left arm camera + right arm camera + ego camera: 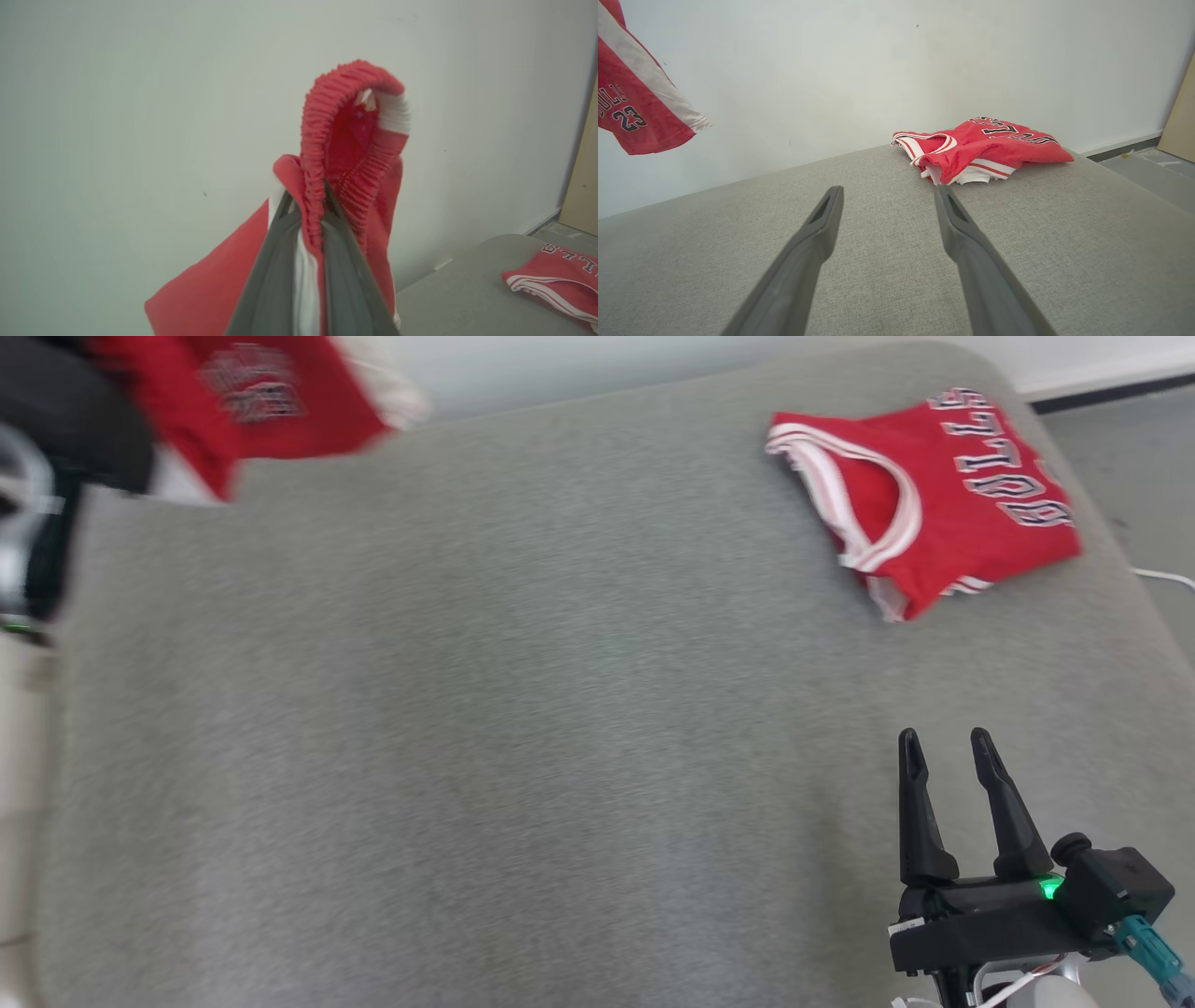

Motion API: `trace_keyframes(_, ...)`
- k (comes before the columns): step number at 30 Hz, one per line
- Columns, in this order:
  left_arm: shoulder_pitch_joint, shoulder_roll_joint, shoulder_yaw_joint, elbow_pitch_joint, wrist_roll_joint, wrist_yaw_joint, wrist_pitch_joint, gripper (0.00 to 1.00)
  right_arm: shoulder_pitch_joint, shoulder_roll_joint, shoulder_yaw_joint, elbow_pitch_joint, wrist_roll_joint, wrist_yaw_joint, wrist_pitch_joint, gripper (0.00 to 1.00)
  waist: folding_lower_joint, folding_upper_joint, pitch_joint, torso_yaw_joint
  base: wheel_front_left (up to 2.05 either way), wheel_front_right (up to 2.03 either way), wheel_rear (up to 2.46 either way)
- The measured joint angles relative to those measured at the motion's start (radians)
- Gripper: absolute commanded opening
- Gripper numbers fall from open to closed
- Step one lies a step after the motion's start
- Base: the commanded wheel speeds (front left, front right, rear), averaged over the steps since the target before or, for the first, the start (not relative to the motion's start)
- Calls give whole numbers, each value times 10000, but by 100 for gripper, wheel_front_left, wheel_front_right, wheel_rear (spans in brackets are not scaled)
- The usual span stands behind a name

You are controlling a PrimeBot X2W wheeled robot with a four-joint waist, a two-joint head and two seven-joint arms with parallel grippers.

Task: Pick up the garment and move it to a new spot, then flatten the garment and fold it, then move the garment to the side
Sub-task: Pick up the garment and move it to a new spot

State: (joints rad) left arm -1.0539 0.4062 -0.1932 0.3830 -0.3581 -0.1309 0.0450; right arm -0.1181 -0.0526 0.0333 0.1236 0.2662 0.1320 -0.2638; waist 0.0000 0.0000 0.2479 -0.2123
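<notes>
The garment [271, 401] is a pair of red shorts with a white side stripe and a ribbed elastic waistband. It hangs in the air above the far left of the grey padded surface [523, 709]. In the left wrist view my left gripper [306, 198] is shut on the waistband of the garment [355, 140], which loops above the fingertips. The right wrist view shows a hanging leg of the garment [640, 107] printed with 23. My right gripper [945, 739] stands open and empty low over the near right of the surface, its fingers [822, 219] spread wide.
A folded red Bulls jersey [943, 495] with white trim lies at the far right of the surface, ahead of the right gripper. A pale wall stands behind the surface. Grey floor and a white cable [1162, 577] lie past the right edge.
</notes>
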Motion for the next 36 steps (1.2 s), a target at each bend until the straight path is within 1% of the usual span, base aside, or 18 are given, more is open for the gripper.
trace_keyframes(6, 323, -1012, -892, -784, -61, 0, 255, 0, 45, 6, 27, 4, 362, 0, -2, 100, 0, 0, -70, -756, 0, 0, 0)
trace_keyframes(12, 1187, -1722, -1684, -936, -115, 0, -4, 0, 50, 8, 107, -13, 493, 0, -2, 100, 0, 0, -56, -1228, 0, 0, 0)
trace_keyframes(16, 2295, -1854, -2115, -823, -79, 12, -272, 0, 147, 10, 109, -6, 491, 0, -4, 100, 0, 0, -42, -1219, 0, 0, 0)
trace_keyframes(20, 3534, -1902, -2416, -614, -17, 171, -631, 0, 161, 13, 96, 19, 462, 0, -2, 100, 0, 0, -62, -1046, 0, 0, 0)
trace_keyframes(28, 5758, -1774, -2955, 48, -27, 263, -1168, 0, 203, 17, 167, 98, 314, 0, -2, 100, 0, 0, -205, -626, 0, 0, 0)
trace_keyframes(29, 5900, -1793, -2991, 90, -31, 265, -1243, 72, 217, 17, 174, 111, 313, 0, -2, 100, 0, 0, -228, -562, 0, 0, 0)
trace_keyframes(30, 5996, -1814, -3035, 119, -31, 268, -1304, 100, 233, 15, 165, 123, 297, 0, -2, 100, 0, 0, -253, -498, 0, 0, 0)
trace_keyframes(36, 6136, -1954, -2984, -180, -58, 430, -2084, 100, 436, 21, 125, 207, 138, 0, -2, 100, 0, 0, -560, -138, 0, 0, 0)
